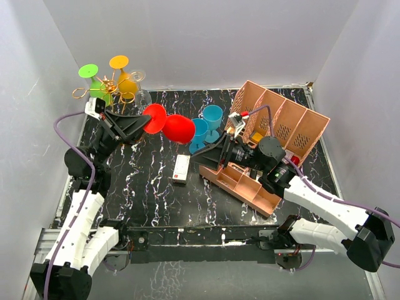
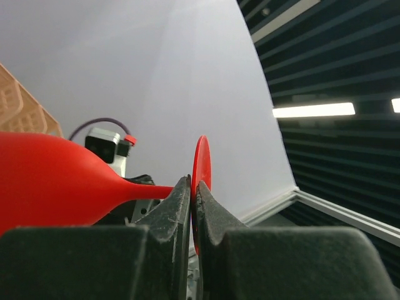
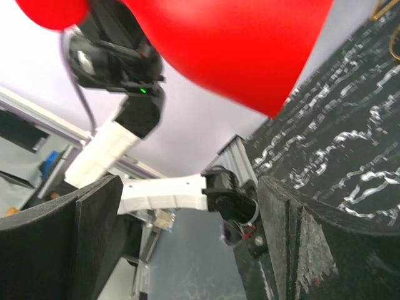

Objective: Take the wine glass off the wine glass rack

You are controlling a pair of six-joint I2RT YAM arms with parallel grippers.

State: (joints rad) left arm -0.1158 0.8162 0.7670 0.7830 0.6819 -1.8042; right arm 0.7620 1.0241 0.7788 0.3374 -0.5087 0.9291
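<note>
The gold wire wine glass rack [image 1: 110, 86] stands at the table's far left corner with a green, an orange and a clear glass hanging on it. To its right, clear of the rack, a red wine glass [image 1: 178, 128] lies sideways in the air. My left gripper [image 1: 145, 125] is shut on the glass's round foot [image 2: 202, 164], and the bowl [image 2: 50, 181] points toward the right arm. My right gripper [image 1: 199, 154] is open just below the bowl [image 3: 231, 44]. Nothing is between its fingers [image 3: 325, 250].
Two blue glasses [image 1: 209, 124] stand behind the right gripper. A small white box [image 1: 182, 169] lies mid-table. The pink slotted organizer [image 1: 284, 122] and a pink divided tray [image 1: 247, 184] sit on the right.
</note>
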